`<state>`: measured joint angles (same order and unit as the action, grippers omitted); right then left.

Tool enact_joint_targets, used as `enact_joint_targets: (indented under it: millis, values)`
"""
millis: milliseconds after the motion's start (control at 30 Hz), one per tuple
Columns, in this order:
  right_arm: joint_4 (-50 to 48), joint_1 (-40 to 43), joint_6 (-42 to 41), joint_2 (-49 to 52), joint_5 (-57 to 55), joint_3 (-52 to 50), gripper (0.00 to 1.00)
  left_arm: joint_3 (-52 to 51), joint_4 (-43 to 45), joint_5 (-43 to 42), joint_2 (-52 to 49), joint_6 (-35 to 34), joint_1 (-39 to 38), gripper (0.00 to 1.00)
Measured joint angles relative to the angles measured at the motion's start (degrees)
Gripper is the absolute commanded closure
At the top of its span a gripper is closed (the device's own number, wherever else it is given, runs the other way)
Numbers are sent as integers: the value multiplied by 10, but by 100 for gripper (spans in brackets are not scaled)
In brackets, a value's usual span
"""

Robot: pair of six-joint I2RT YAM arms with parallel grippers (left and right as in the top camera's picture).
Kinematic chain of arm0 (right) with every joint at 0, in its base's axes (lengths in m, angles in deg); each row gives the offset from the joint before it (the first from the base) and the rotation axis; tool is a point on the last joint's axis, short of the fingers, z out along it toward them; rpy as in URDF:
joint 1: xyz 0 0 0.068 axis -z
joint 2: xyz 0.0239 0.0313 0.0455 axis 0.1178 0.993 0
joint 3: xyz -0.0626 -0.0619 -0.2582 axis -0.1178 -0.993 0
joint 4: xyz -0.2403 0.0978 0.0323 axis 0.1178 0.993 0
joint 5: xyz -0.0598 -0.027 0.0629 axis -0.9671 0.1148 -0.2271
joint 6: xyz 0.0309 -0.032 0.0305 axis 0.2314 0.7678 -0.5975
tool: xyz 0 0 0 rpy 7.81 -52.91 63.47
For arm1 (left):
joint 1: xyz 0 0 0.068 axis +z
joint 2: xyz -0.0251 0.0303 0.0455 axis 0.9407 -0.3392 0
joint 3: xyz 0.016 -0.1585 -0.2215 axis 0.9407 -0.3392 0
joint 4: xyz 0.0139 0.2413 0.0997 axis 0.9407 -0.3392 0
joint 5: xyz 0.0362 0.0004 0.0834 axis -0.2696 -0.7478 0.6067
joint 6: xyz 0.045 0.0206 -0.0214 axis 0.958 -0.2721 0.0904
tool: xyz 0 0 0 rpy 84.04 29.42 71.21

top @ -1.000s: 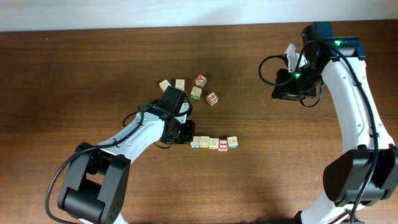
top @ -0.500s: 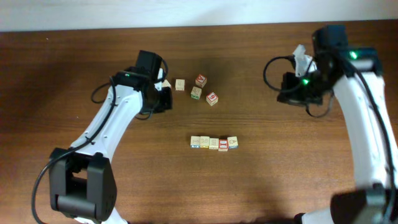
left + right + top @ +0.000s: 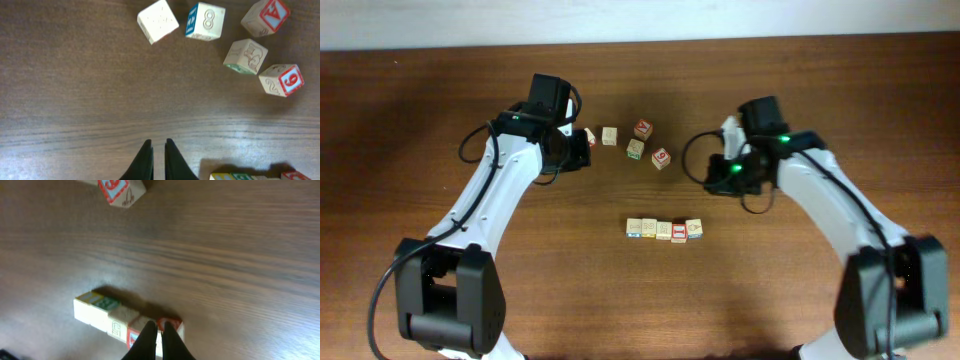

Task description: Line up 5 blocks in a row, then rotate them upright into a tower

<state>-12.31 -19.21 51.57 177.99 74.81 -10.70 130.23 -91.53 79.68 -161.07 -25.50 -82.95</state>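
Five blocks (image 3: 664,230) lie side by side in a row at the table's middle; one is red-framed (image 3: 679,233). The same row shows in the right wrist view (image 3: 107,311) and at the bottom edge of the left wrist view (image 3: 240,176). My right gripper (image 3: 713,173) hangs shut and empty up and to the right of the row; its tips (image 3: 159,326) show over the red-framed block (image 3: 172,326). My left gripper (image 3: 582,152) (image 3: 158,145) is shut, holds nothing, and stands beside the loose cubes at the back.
Loose cubes lie behind the row: a plain pale one (image 3: 157,21), a blue-edged 8 (image 3: 205,21), a red A (image 3: 265,17), a green-printed one (image 3: 245,56) and a red 6 (image 3: 282,80). Bare wood lies to the left and right.
My left arm has left the row's left end and swung back to the loose cubes. My right arm has come in from the far right toward the row.
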Motion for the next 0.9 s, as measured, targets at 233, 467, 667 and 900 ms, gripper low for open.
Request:
enact_joint_targets:
  millis: [233, 467, 667, 900]
  values:
    - [-14, -59, -48, 79, -31, 0, 95, 0, -2, 0, 0, 0, 0, 84]
    - [25, -69, -85, 81, -46, 0, 96, 0, -5, 0, 0, 0, 0, 82]
    - [35, -69, -105, 81, -55, 0, 96, 0, -7, 0, 0, 0, 0, 82]
    - [56, -69, -110, 81, -57, 0, 96, 0, -16, 0, 0, 0, 0, 82]
